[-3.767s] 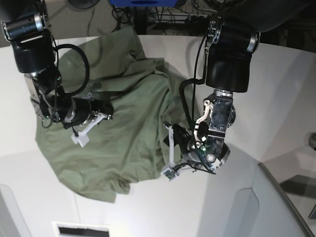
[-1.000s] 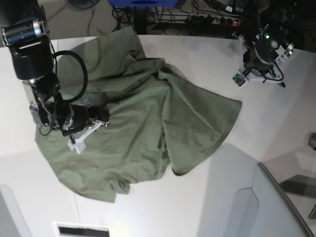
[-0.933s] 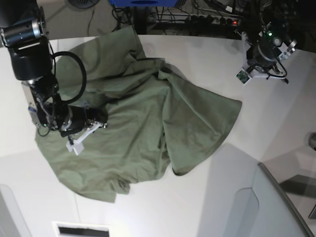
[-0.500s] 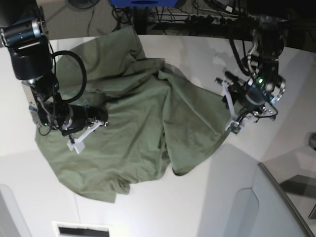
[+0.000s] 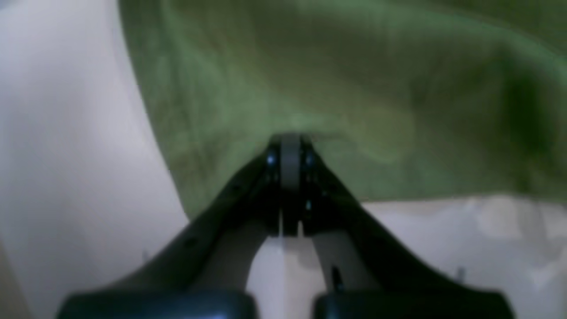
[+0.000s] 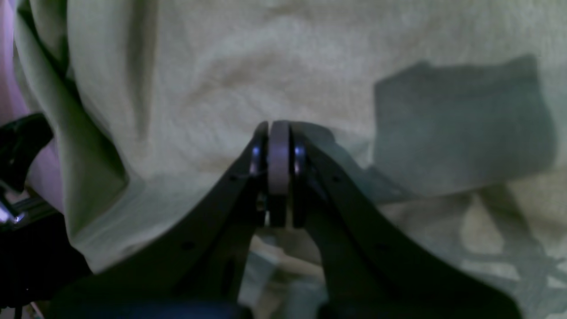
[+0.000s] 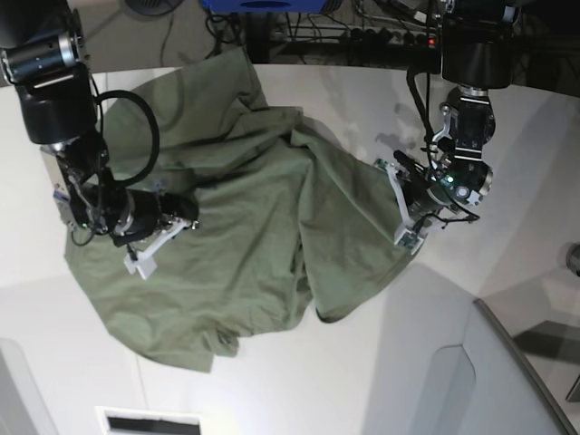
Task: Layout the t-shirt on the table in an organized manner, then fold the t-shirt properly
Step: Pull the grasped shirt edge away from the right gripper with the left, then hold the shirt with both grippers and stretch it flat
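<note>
The olive-green t-shirt point(image 7: 272, 208) lies rumpled across the white table point(image 7: 526, 136), with folds through its middle. My left gripper point(image 7: 403, 208) is at the shirt's right edge. In the left wrist view the left gripper point(image 5: 290, 139) has its jaws together, with shirt fabric point(image 5: 354, 88) bunched at the tips. My right gripper point(image 7: 186, 217) rests on the shirt's left part. In the right wrist view the right gripper point(image 6: 278, 126) is shut, pinching a pucker of cloth point(image 6: 310, 66). The collar and its label are hidden.
A grey translucent panel point(image 7: 517, 381) stands at the lower right. Cables and equipment point(image 7: 317, 27) lie behind the table's far edge. A white slotted piece point(image 7: 149, 421) is at the bottom edge. Bare table point(image 5: 66, 133) lies left of the shirt in the left wrist view.
My left arm came down from the far right corner to the shirt's right edge, and its jaws have closed there. The right arm and most of the shirt stayed put.
</note>
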`<state>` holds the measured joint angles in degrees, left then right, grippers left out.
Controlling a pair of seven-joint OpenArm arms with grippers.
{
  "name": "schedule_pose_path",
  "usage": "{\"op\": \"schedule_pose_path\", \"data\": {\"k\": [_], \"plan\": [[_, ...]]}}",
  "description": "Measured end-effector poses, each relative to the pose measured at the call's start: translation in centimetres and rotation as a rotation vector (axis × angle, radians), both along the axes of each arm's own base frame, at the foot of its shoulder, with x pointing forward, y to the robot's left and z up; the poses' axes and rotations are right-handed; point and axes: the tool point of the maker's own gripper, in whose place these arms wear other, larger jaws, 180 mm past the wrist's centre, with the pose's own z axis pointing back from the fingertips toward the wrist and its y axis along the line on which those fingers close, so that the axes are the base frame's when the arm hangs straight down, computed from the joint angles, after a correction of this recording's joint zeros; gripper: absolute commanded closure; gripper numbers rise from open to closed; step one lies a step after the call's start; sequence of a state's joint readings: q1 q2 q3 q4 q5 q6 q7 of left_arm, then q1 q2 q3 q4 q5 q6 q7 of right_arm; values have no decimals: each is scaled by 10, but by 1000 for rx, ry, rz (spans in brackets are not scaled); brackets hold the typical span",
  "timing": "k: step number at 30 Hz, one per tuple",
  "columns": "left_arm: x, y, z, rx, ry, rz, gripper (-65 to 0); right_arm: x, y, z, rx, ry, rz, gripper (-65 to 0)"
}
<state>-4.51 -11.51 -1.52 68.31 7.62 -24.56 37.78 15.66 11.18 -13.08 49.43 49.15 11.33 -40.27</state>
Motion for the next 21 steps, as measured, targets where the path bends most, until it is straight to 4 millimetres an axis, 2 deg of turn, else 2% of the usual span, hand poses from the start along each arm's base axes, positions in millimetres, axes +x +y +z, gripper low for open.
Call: {"op": "schedule_pose_path", "data": {"k": [4, 7, 10, 12, 14, 21], "plan": [[6, 3, -3, -18, -6, 12, 0, 0, -1, 0, -1, 0, -1, -18], [-6, 15, -5, -20, -24, 8, 0, 0, -3, 0, -3, 2, -1, -18], [-38, 47, -3, 75, 7, -14, 0, 1, -5, 0, -7, -1, -5, -18], [-67, 68, -2, 153, 47, -38, 0, 1, -5, 0, -8, -1, -5, -18], [-91, 78, -2, 197, 83, -50, 0, 1, -5, 0, -6, -3, -7, -18], [-141, 71, 6, 227, 179, -73, 0, 9, -5, 5, -11, -17, -9, -17]]}}
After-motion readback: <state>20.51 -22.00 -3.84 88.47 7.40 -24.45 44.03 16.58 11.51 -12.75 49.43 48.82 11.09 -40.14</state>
